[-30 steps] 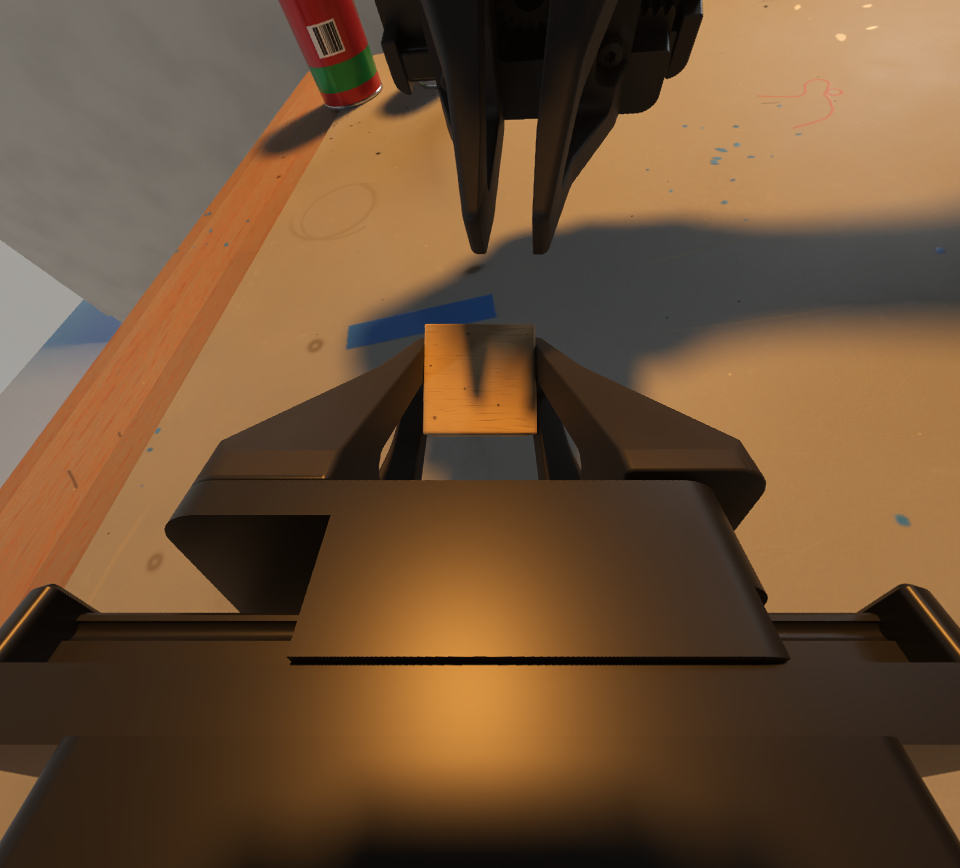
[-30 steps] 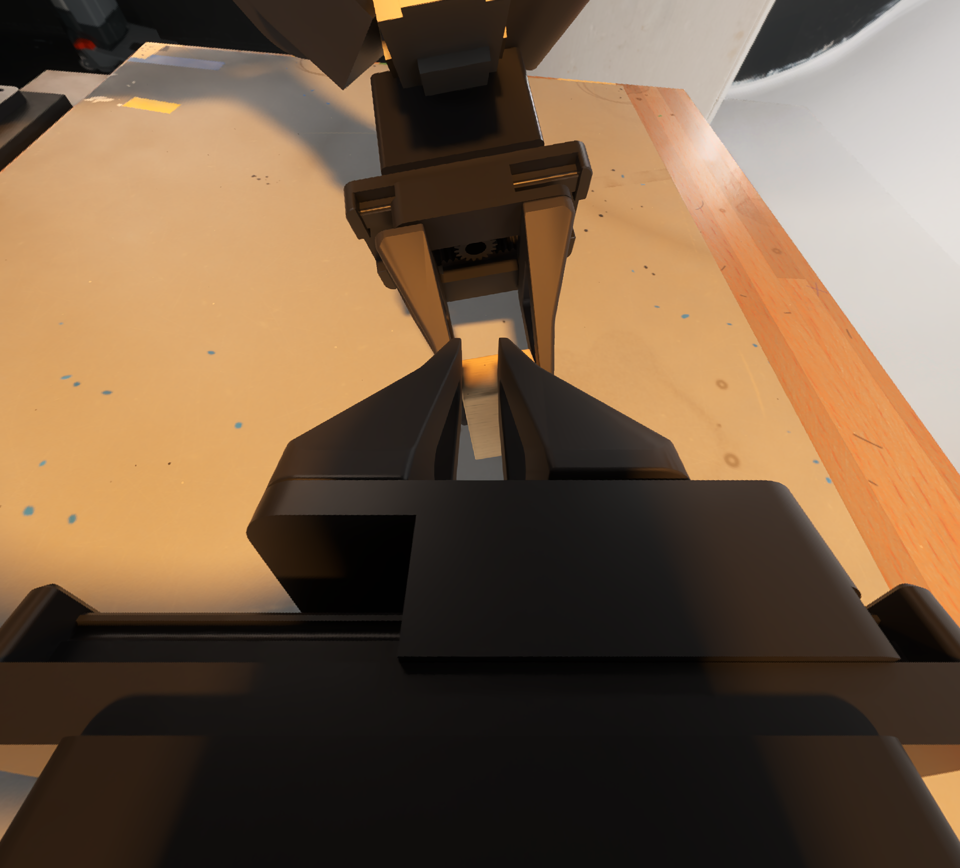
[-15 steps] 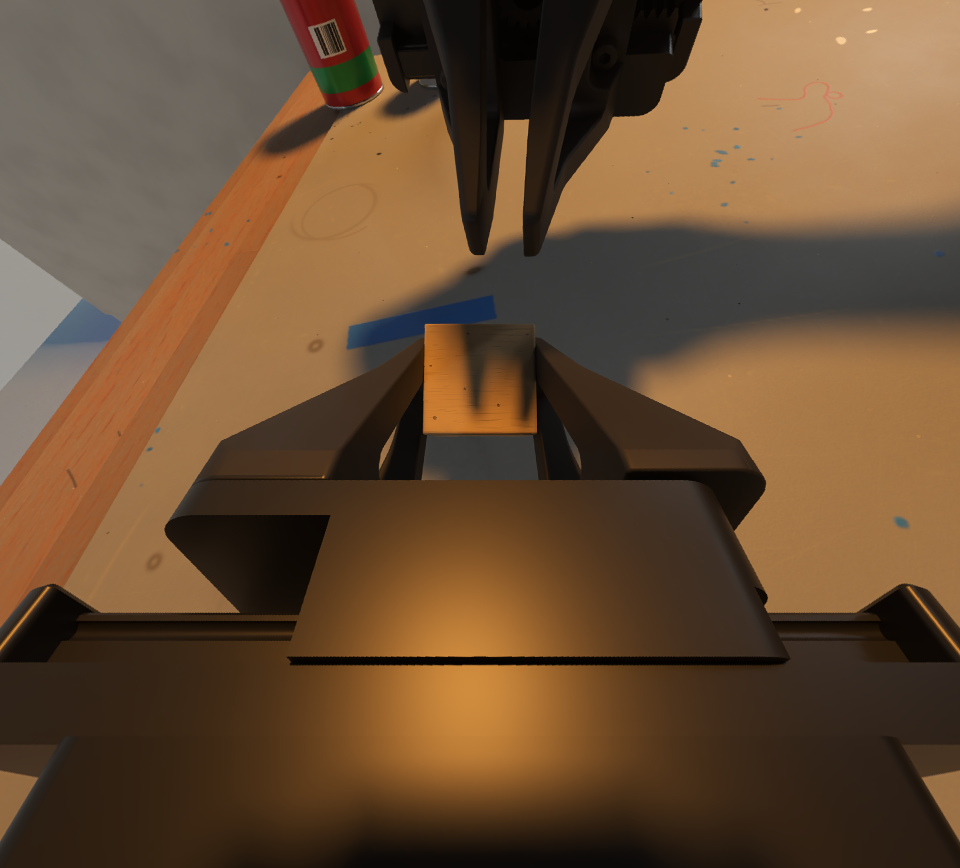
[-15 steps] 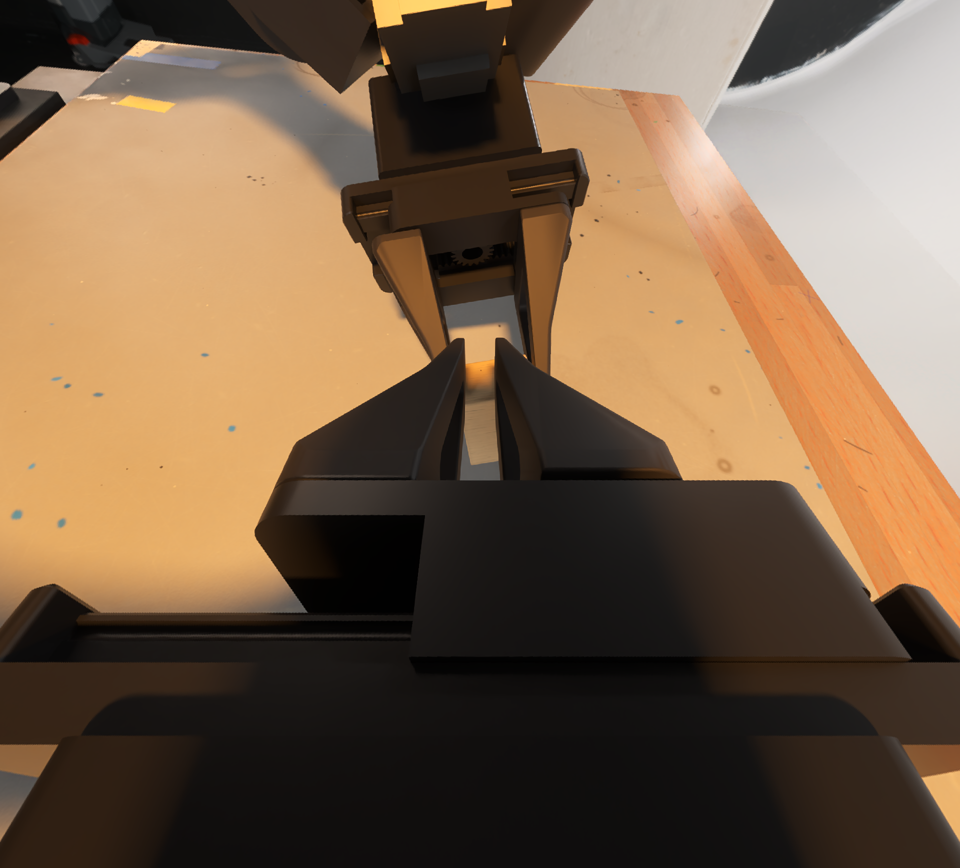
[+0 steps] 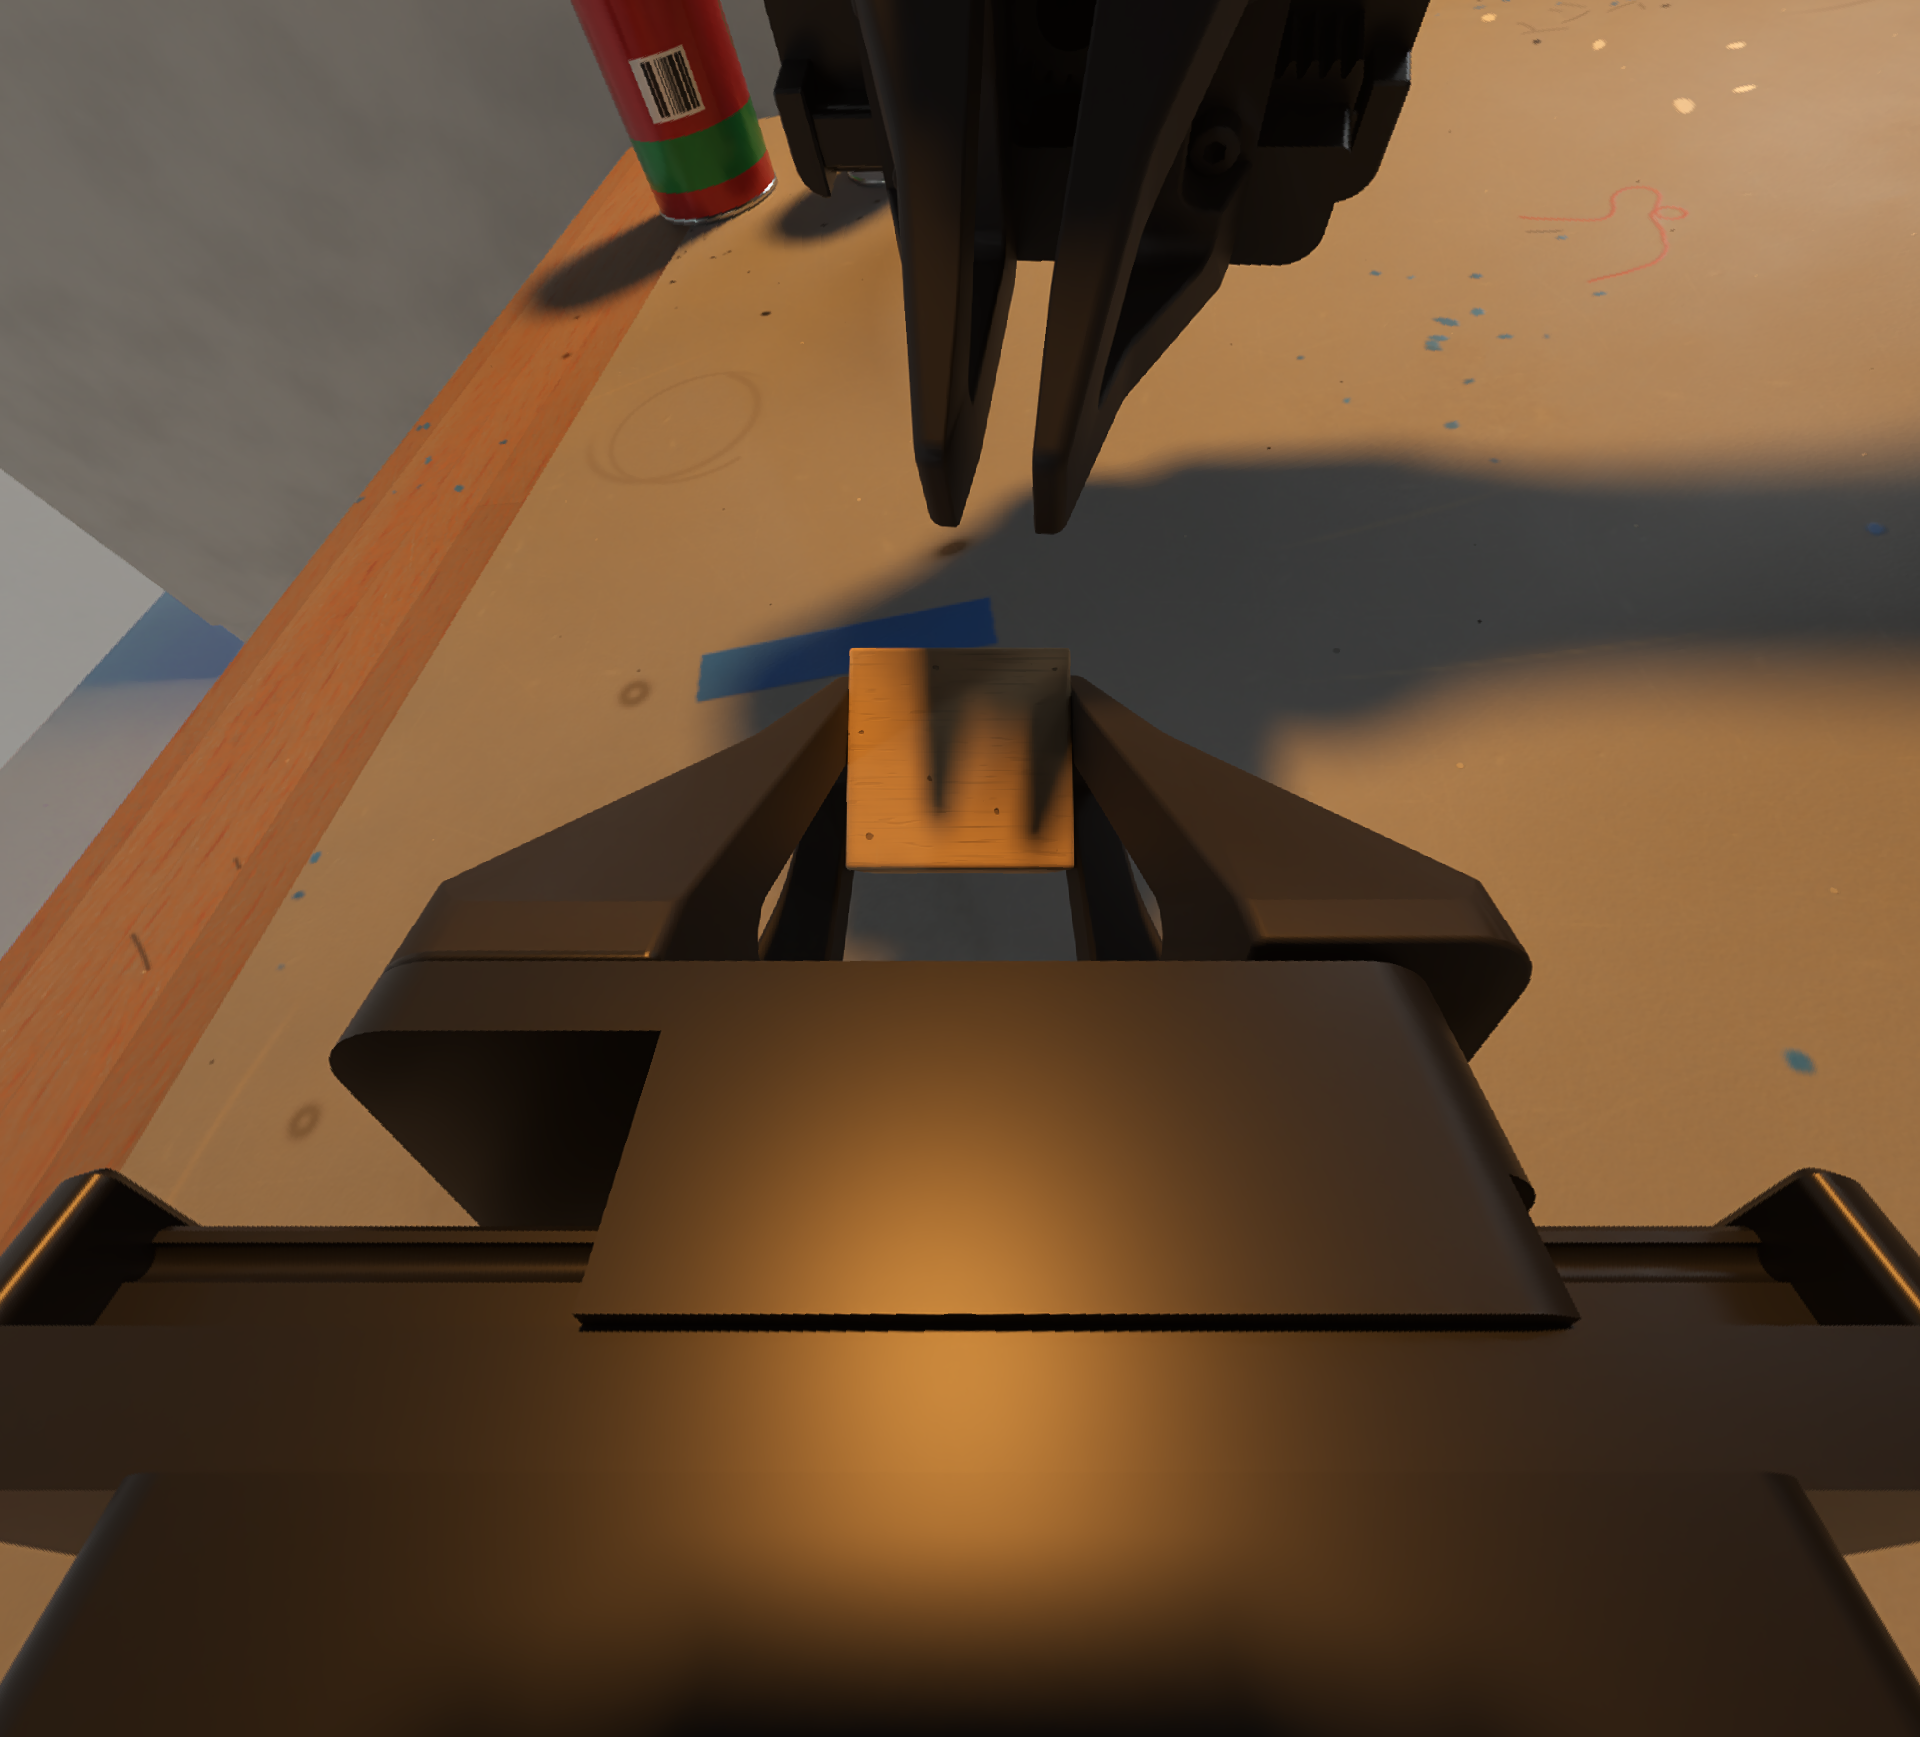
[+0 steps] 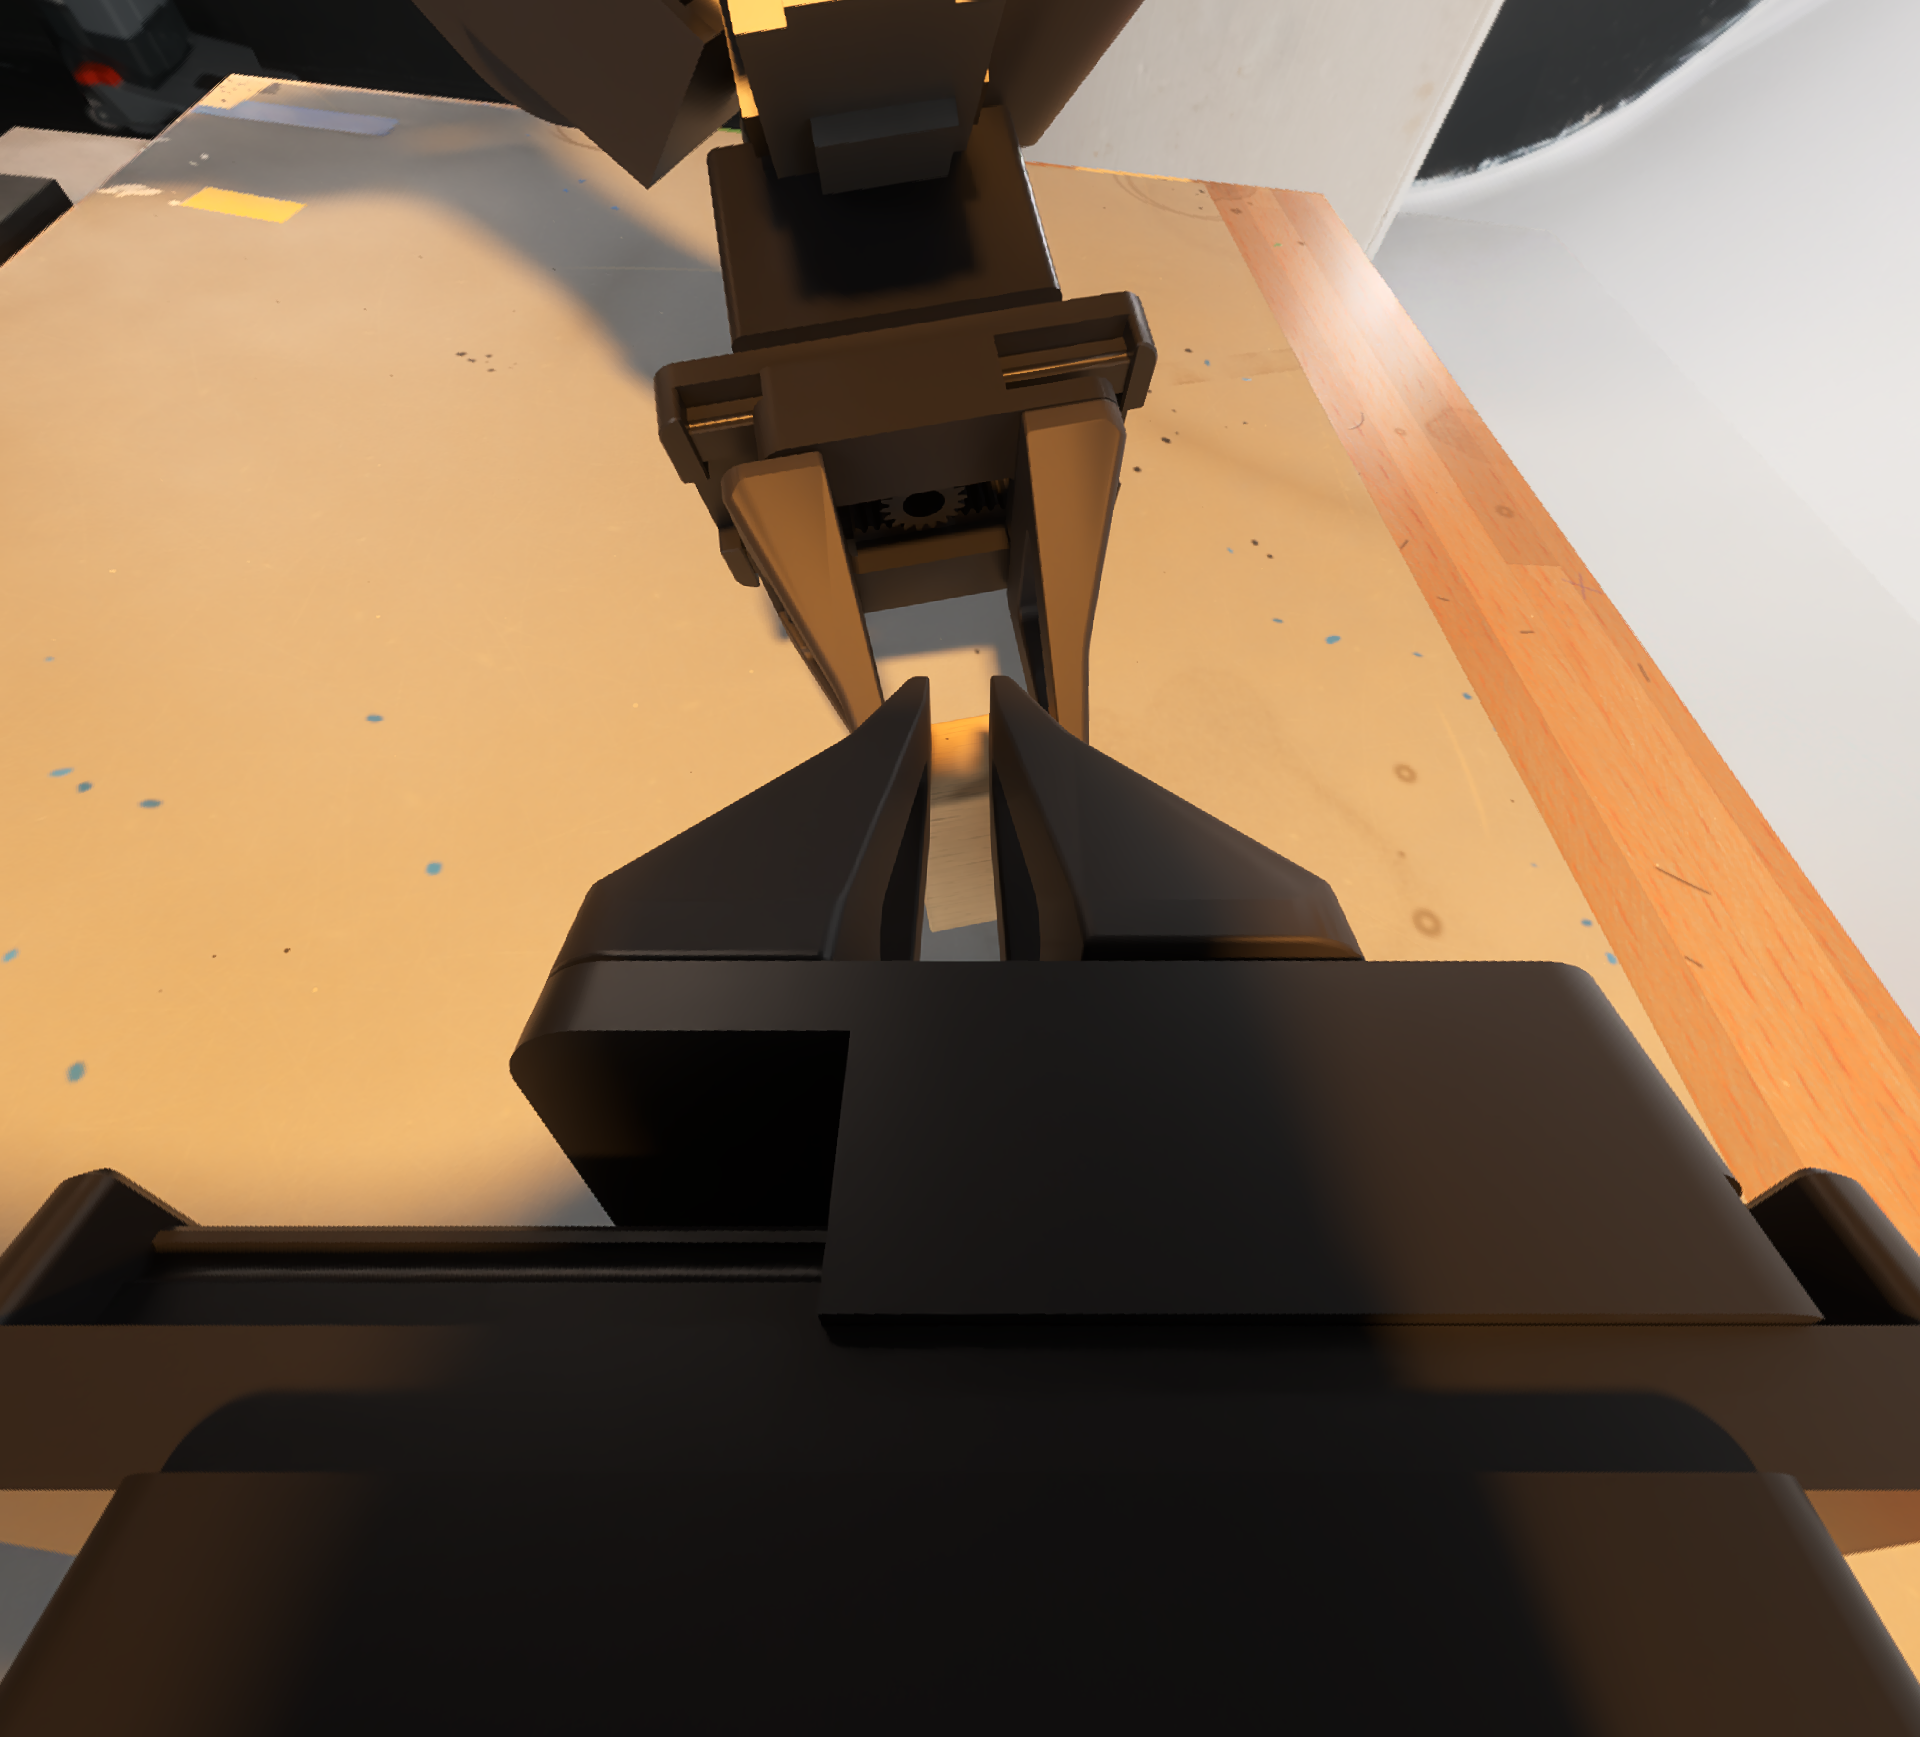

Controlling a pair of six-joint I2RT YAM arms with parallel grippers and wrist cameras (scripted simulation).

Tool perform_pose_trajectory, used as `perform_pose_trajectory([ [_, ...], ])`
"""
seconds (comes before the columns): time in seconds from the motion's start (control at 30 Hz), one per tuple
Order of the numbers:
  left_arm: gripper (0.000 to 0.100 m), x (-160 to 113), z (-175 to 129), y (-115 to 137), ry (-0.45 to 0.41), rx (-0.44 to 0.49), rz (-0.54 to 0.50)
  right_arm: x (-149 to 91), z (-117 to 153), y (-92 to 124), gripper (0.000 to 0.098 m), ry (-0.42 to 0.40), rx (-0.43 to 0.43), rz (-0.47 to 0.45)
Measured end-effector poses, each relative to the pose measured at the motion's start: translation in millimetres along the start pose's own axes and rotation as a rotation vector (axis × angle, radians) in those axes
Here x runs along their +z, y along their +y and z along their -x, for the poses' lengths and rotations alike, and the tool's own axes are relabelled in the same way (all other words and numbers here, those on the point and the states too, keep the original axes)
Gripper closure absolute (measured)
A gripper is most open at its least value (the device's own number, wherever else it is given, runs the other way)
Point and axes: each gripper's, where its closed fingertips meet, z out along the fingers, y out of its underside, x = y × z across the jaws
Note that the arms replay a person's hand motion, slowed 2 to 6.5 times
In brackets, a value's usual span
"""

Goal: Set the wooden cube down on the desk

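The wooden cube [image 5: 959,757] is a small light-brown block held above the desk [image 5: 1455,752]. My left gripper [image 5: 959,700] is shut on its two sides. My right gripper [image 5: 992,524] hangs just beyond and above the cube, pointing down at it, with its jaws nearly together and nothing between them. In the right wrist view the right gripper [image 6: 958,700] shows the same narrow gap. A sliver of the cube [image 6: 958,742] shows through that gap, and the left gripper's fingers [image 6: 800,565] stand behind it.
A red spray can [image 5: 644,4] with a green band stands at the desk's far left corner. A blue tape strip [image 5: 790,664] lies on the desk under the cube. The desk's orange wooden edge [image 5: 260,804] runs along the left. A yellow tape patch [image 6: 244,205] lies far off.
The right gripper has shifted slightly left and closer over the cube. The left gripper and the cube have moved very slightly.
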Motion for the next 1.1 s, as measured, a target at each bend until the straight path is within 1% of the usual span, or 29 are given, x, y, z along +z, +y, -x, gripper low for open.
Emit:
perform_pose_trajectory([
  [0.47,0.068,0.0,-1.2,1.4,0.004,-0.006,0.005,1.0,-1.3,-2.2,0.0881,0.007,0.015,-0.014],
  [0.6,0.068,-0.1,-0.1,-1.3,0.003,-0.007,-0.005,1.4,-2.6,-7.2,0.0875,0.014,0.016,-0.054],
  [0.7,0.068,-1.3,2.1,-4.5,-0.002,-0.016,-0.02,-0.4,-6.3,-13.2,0.0847,0.036,0.014,-0.103],
  [0.8,0.068,-3.3,5.9,-6.5,-0.012,-0.034,-0.033,-7.2,-12.6,-20.9,0.0758,0.081,0.004,-0.167],
  [0.9,0.068,-5.6,10.5,-7.5,-0.025,-0.055,-0.046,-18.5,-21.3,-28.5,0.0704,0.151,-0.013,-0.235],
  [1.1,0.068,-11.2,19.9,-9.0,-0.056,-0.097,-0.081,-46.6,-41.7,-40.3,0.0676,0.334,-0.065,-0.346],
])
